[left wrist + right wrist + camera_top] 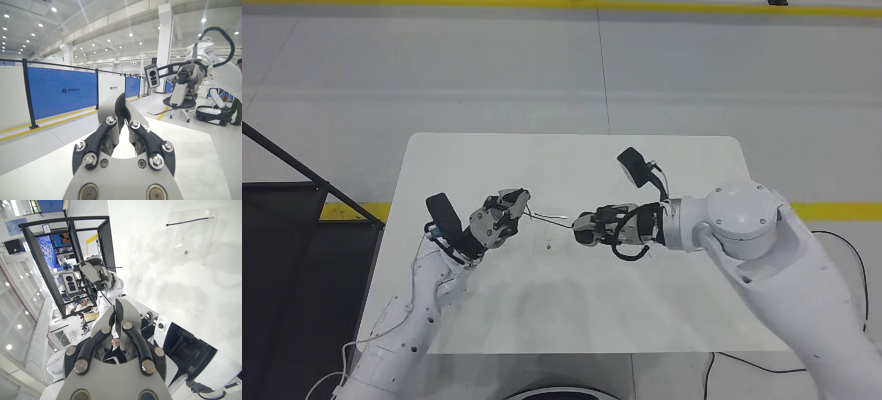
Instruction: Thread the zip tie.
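Two zip ties hang in the air over the table, one in each claw. To thread them well, I'd square the free tip to the head slot, keep the strap untwisted and feed slowly. Left gripper and right gripper both look clenched on their own straps, pads nearly touching.

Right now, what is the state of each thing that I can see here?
Left gripper: shut on zip tie.
Right gripper: shut on zip tie.
Zip ties: in the air, one held by each gripper.
Spare tie: lying flat, straight, unthreaded.
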Controlling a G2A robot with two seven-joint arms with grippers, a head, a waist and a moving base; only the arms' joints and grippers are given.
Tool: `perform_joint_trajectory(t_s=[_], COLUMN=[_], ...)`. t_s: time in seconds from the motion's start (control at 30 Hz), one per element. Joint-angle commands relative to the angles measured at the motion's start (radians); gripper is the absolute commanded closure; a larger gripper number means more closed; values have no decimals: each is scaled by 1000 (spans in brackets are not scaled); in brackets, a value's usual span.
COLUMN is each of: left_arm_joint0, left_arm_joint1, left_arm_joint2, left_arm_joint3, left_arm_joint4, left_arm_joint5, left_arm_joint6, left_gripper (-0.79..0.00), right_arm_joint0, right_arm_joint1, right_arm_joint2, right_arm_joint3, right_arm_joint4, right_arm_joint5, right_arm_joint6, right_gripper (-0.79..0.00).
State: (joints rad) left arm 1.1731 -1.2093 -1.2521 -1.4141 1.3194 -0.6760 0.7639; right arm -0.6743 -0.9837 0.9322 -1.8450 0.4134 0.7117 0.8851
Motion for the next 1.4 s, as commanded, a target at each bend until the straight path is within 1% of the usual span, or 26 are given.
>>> perform_joint_trajectory(t_s=[0.0,0.23,0.4,0.73,1.37], left_arm_joint0=[-5,-13,-13,-13,-13], left_arm_joint1=[-1,-5,-5,-5,-5], left_arm_joint2=[5,24,24,24,24], left_arm_joint3=[3,17,17,17,17], left_arm_joint4=[9,46,46,46,46], left_arm_joint5=[12,40,40,40,40], left_arm_joint6=[9,45,45,45,45], left_gripper=[0,0,0,0,0], right_arm_joint0=[-9,-25,-19,9,13], right_arm_joint1=[1,-1,-7,-18,-20], right_arm_joint2=[4,28,37,17,22], right_arm_joint3=[-6,0,15,35,42], right_arm_joint4=[5,72,116,138,162], right_arm_joint5=[-3,-18,1,57,73], right_arm_joint6=[-1,-8,-44,-83,-97], right_gripper=[0,0,0,0,0])
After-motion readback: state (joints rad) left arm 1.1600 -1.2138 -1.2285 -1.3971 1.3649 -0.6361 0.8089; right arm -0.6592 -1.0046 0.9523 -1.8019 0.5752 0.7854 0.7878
